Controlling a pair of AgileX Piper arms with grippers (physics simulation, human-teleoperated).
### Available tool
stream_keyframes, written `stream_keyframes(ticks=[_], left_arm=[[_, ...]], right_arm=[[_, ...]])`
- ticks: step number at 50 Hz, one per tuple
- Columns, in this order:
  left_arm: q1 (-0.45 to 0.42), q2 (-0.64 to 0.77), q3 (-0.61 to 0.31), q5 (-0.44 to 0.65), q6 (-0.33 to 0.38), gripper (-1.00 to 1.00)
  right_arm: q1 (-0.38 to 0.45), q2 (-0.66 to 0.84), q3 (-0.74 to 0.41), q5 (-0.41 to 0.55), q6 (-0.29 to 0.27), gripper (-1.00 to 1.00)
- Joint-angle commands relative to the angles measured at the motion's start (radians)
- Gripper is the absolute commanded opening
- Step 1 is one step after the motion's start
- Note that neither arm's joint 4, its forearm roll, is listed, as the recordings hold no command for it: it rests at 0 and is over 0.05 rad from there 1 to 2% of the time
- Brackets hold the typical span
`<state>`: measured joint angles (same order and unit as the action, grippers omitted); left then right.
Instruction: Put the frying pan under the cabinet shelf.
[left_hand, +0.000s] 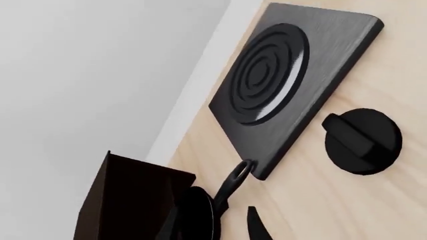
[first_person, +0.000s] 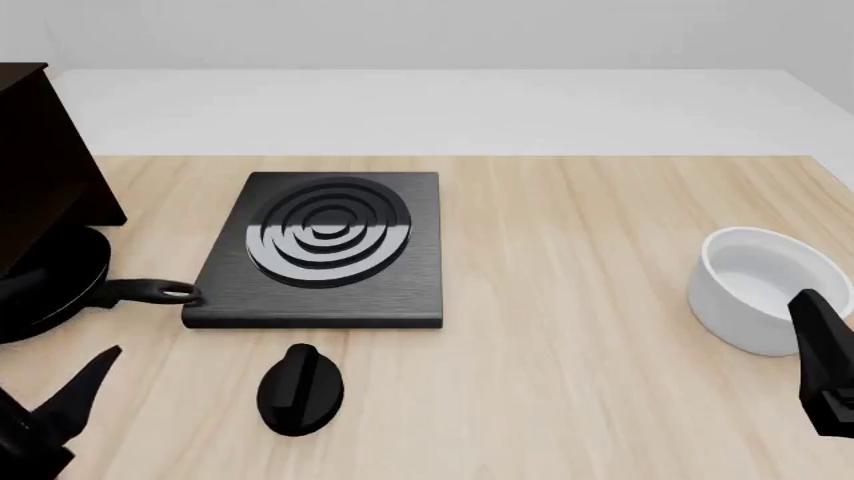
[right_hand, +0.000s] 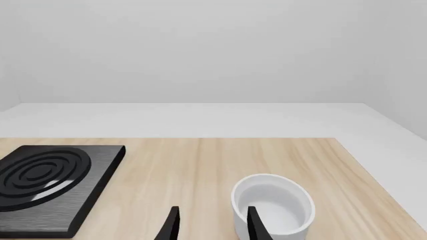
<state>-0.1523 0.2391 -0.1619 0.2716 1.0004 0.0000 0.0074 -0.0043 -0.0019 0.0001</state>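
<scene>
frying pan (first_person: 47, 285) beside cabinet shelf (first_person: 47, 150), handle pointing right toward stove plate (first_person: 327, 250); both grippers released

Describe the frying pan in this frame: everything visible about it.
The frying pan is black, round and shallow, lying at the table's far left against the foot of the dark cabinet, its bowl partly cut off by the front view's edge. Its long black handle points right and ends in a loop beside the corner of the stove plate; whether they touch is unclear. The left gripper is open nearby and apart from it. Its inner base is not visible.
</scene>
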Motion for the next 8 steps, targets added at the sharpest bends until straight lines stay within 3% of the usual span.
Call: stream_keyframes(ticks=[1, 3, 4, 6, 8], left_arm=[[-0.081, 0.004, -0.071, 0.009, -0.026, 1.0], [-0.131, 0.007, -0.105, 0.034, -0.073, 1.0], [-0.116, 0.007, -0.087, 0.017, -0.045, 1.0], [-0.145, 0.01, -0.106, 0.027, -0.069, 1.0], [-0.145, 0.012, -0.089, 0.01, -0.042, 1.0]], right_arm=[[0.0, 0.0, 0.0, 0.0, 0.0, 1.0], [0.0, 0.0, 0.0, 0.0, 0.0, 1.0], [0.0, 0.0, 0.0, 0.0, 0.0, 1.0], [0.0, 0.0, 0.0, 0.0, 0.0, 1.0], [0.0, 0.0, 0.0, 0.0, 0.0, 1.0]])
